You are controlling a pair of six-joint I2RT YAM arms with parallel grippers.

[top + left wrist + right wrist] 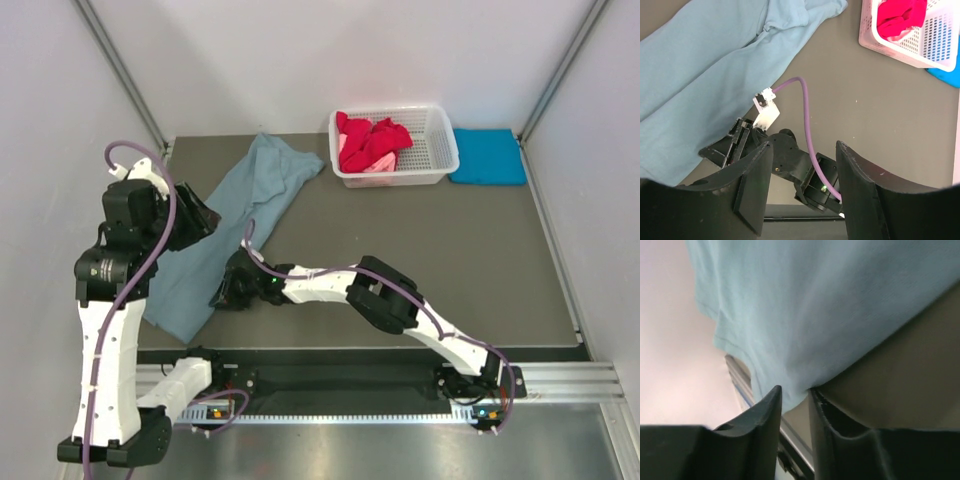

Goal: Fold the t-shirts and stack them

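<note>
No legible writing. Right gripper (795, 405) nearly closed, pinching grey-blue t-shirt (235, 215) hem; left gripper (802, 190) open, empty, raised left.

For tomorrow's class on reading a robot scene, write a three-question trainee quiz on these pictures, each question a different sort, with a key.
1. True or false: the turquoise shirt lies inside the white basket.
2. Which gripper is at the edge of the grey-blue shirt? A) left gripper B) right gripper
3. What colours are the clothes in the basket?

Key: 1 false, it lies beside it. 2 B. 3 red and pink.
</note>
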